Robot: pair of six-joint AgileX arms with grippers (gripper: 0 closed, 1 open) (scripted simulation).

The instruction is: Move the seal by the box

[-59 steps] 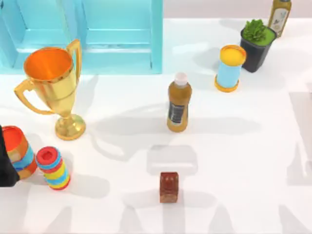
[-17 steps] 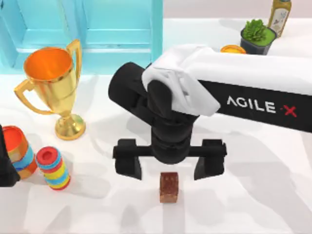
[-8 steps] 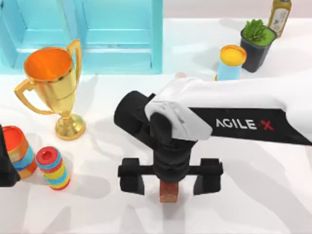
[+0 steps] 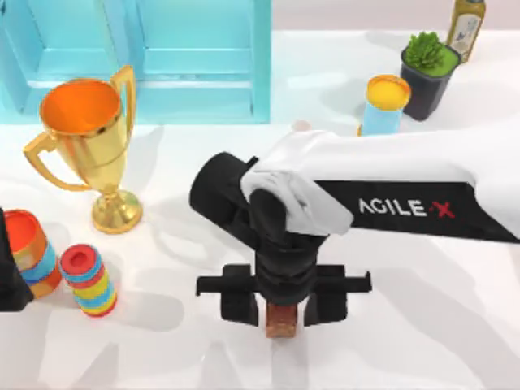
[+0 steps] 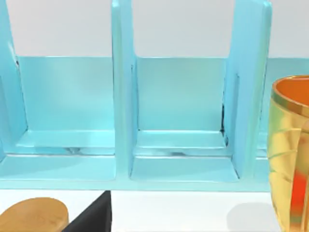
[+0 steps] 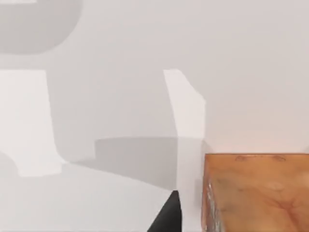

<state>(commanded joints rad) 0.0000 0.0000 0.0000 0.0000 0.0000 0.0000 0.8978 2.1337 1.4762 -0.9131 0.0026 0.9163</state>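
The right gripper (image 4: 281, 305) stands straight down over the seal (image 4: 281, 322), its jaws drawn in to either side of the reddish-brown block but with a sliver of daylight at each flank, so not yet clamped. The seal sits upright on the white surface (image 4: 422, 325), near the front edge and about midway across; the right wrist view shows its mottled orange-brown face (image 6: 256, 193) close up. The white right arm (image 4: 406, 179) reaches in from the right side. Behind the seal, at the back left, stands the light blue box (image 4: 195, 65). A gold trophy (image 4: 85, 138) stands in front of the box, a striped red-topped cylinder (image 4: 88, 281) sits to the seal's left, and a blue can (image 4: 382, 114) and a potted plant (image 4: 426, 69) stand at the back right. The left arm (image 4: 10, 268) sits parked at the left edge.
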